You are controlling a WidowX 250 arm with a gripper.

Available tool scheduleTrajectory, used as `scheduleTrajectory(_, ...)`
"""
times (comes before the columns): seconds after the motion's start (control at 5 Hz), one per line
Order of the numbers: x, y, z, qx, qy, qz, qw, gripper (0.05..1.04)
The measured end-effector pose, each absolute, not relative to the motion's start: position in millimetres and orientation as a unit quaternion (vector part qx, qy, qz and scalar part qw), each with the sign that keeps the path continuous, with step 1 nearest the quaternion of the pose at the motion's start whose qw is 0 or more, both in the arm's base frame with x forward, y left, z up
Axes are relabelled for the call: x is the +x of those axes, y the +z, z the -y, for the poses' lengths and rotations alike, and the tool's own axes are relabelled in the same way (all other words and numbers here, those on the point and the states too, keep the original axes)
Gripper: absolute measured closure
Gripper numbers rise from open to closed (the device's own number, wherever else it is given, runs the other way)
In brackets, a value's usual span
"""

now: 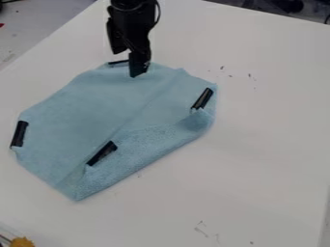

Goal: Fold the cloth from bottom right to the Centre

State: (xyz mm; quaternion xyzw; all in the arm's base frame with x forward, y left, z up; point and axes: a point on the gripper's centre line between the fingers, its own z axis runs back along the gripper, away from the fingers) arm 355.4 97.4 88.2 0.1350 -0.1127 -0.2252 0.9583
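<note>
Cloth: a light blue cloth (90,108) lies on the white bench (264,144), taking up the left and middle of the view, its outline many-sided.
Lower-right side: turned inward as a long flap (145,148), running from the pointed bottom end up to the right-hand side; its surface looks fuzzier than the smoother upper part.
Crease: a faint diagonal line (138,111) crosses the cloth from near the bottom point up towards the top right.
Pincer: the black pincer (136,67) hangs over the cloth's top edge; whether it is wide or narrow, I cannot tell, nor whether it touches the cloth.
Arm: the black arm (133,12) comes in from the top edge, left of the middle.
Left strip: a black strip (19,134) at the cloth's left edge.
Lower strip: a black strip (102,153) at the flap's inner edge, set diagonally.
Right strip: a black strip (202,98) near the right edge, slanted.
Top strip: a black strip (118,62) at the top edge, just beside the pincer.
Bottom left corner: a yellow item (22,242), partly cut off.
</note>
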Motion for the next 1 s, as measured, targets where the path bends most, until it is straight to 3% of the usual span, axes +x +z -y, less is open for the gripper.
scheduleTrajectory(0.4, 294.7, 55.1, -77.9, 0.085, -0.051, 0.095, 0.991, 0.084)
scheduleTrajectory(0.8, 265.6, 50.0, -77.9, 0.073, 0.007, 0.092, 0.993, 0.084)
scheduleTrajectory(1.0, 264.9, 42.2, -86.6, 0.058, 0.017, 0.093, 0.994, 0.084)
